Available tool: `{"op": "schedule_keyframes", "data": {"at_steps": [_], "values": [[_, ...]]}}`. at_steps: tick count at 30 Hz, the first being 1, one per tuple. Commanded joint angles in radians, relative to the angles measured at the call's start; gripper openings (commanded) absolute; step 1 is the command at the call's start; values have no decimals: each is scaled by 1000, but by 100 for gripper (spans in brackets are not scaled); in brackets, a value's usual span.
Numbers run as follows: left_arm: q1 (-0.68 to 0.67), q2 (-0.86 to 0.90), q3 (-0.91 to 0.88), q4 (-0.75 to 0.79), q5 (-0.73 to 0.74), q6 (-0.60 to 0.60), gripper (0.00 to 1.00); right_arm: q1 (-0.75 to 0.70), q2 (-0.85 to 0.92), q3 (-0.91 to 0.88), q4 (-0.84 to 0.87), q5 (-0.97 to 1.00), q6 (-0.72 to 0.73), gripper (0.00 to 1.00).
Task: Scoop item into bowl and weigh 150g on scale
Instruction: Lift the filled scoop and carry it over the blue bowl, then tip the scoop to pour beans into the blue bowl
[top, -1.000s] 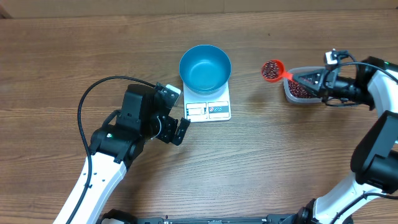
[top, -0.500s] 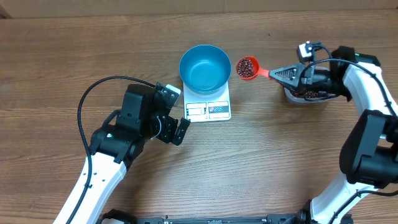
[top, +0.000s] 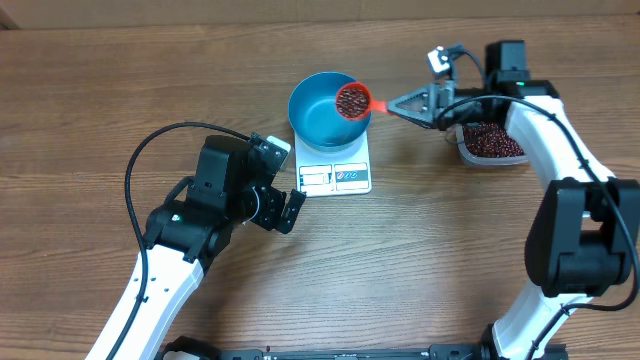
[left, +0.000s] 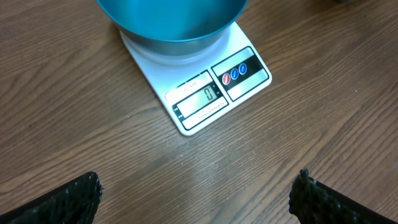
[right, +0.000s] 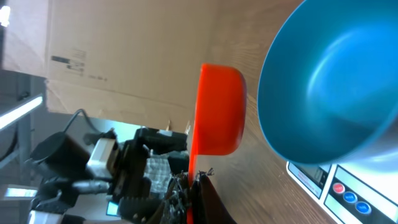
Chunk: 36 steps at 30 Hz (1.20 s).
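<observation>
The blue bowl (top: 315, 115) stands on the white scale (top: 335, 178), whose display (left: 208, 93) reads 0. An orange scoop (top: 351, 101) heaped with dark red-brown beans hovers over the bowl's right rim. My right gripper (top: 402, 105) is shut on its handle, just right of the bowl. In the right wrist view the scoop (right: 217, 109) sits beside the bowl (right: 336, 81), with my right gripper (right: 196, 193) clamped on the handle. My left gripper (top: 287, 190) rests open by the scale's left side. Only bare table lies between its fingers (left: 68, 199).
A clear tub (top: 490, 142) of beans sits on the table to the right, under my right arm. The left arm's black cable (top: 160, 140) loops over the table at the left. Cardboard (right: 124, 50) backs the table's far edge.
My right gripper has carried the loaded scoop leftward from above the tub to over the bowl's right rim. The left arm has stayed still.
</observation>
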Motion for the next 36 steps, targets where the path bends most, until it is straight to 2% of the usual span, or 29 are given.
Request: {"op": "schedule_keyframes", "data": {"at_steps": [1, 5, 10, 23, 36], "values": [[5, 0, -6, 3, -3, 23, 100, 40, 3, 24, 82, 82, 214, 4], [5, 0, -6, 3, -3, 23, 99, 74, 2, 29, 164, 177, 274, 4], [5, 0, -6, 3, -3, 23, 100, 105, 2, 86, 152, 296, 276, 4], [5, 0, -6, 3, -3, 23, 100, 203, 2, 266, -167, 724, 87, 4], [5, 0, -6, 3, -3, 23, 100, 330, 2, 272, -214, 1061, 34, 4]]}}
